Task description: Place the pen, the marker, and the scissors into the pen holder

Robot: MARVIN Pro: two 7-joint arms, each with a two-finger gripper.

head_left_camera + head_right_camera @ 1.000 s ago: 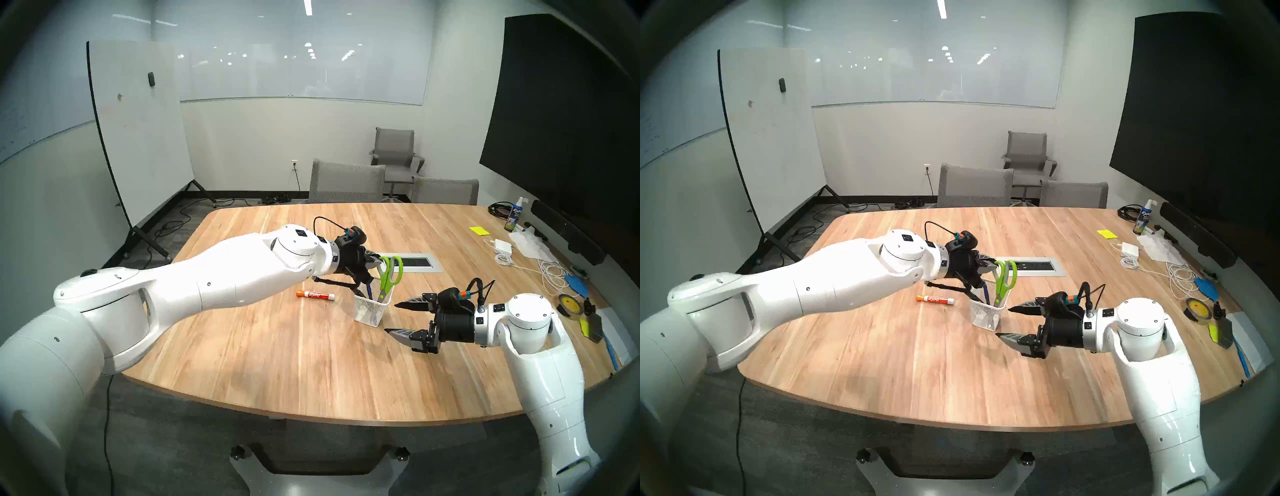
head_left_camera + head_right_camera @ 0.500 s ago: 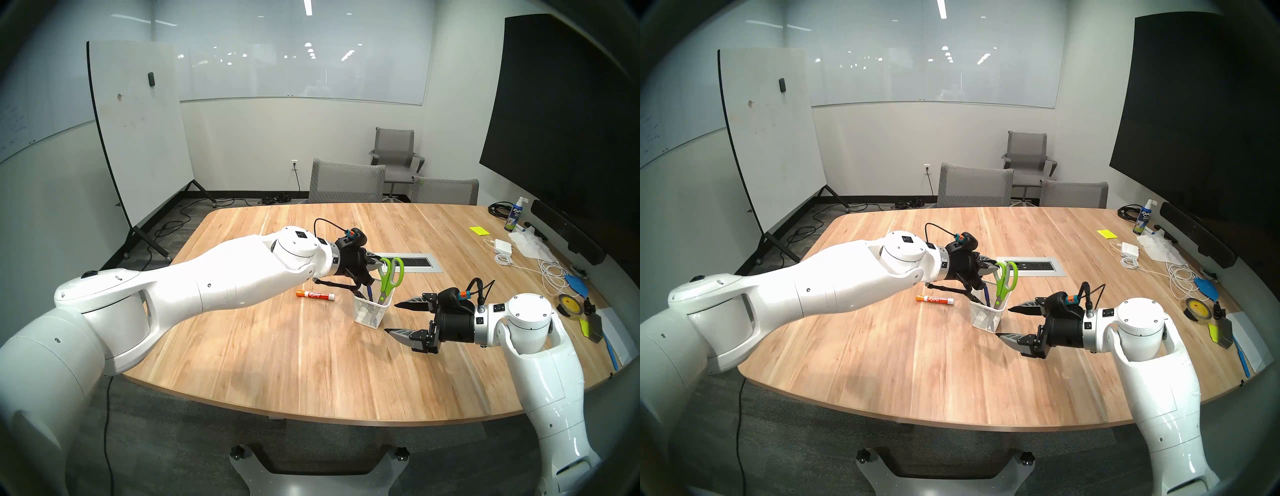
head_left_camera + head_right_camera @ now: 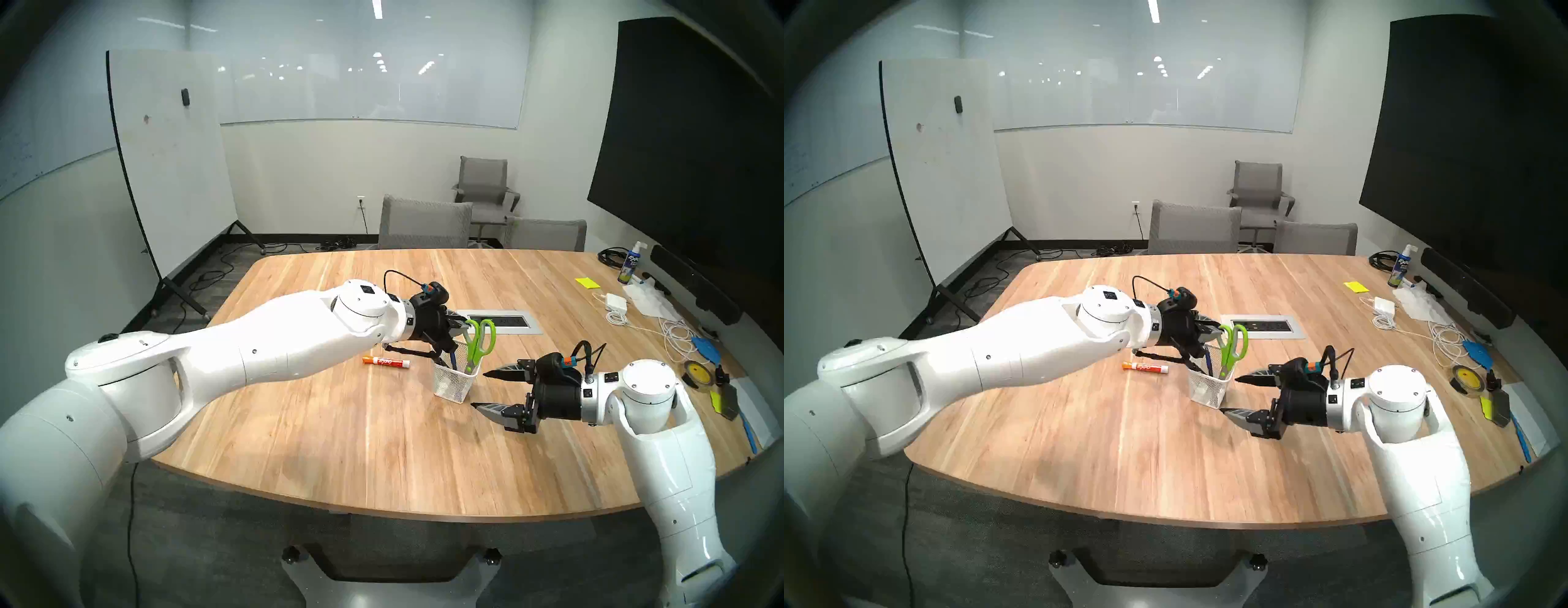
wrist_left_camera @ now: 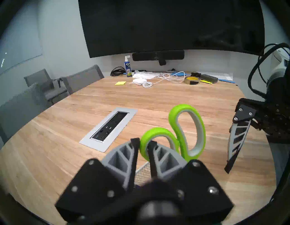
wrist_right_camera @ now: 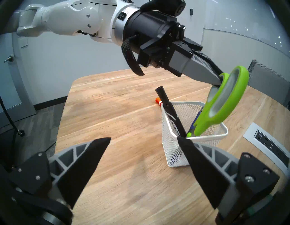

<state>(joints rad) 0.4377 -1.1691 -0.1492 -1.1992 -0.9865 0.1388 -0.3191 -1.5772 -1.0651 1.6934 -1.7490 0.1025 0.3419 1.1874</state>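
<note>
1. Right gripper [image 5: 143,157] is idling nearest the camera, jaws spread wide and empty, one fingertip [image 5: 185,143] just beside the pen holder [image 5: 174,150].
2. Scissors [image 5: 219,103] are standing blades-down inside the pen holder, beside the pen [image 5: 195,119] and black marker [image 5: 171,116].
3. Left gripper [image 4: 143,143] is beginning to part around a green handle loop; compared with a second ago, the pinch is loosening, so the release looks underway.
4. Orange marker [image 3: 386,362] is lying on the table left of the pen holder.

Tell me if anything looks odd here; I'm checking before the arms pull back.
One stray: an orange-capped marker lies flat on the table, left of the pen holder. The scissors, black marker and pen stand inside the holder.
</note>
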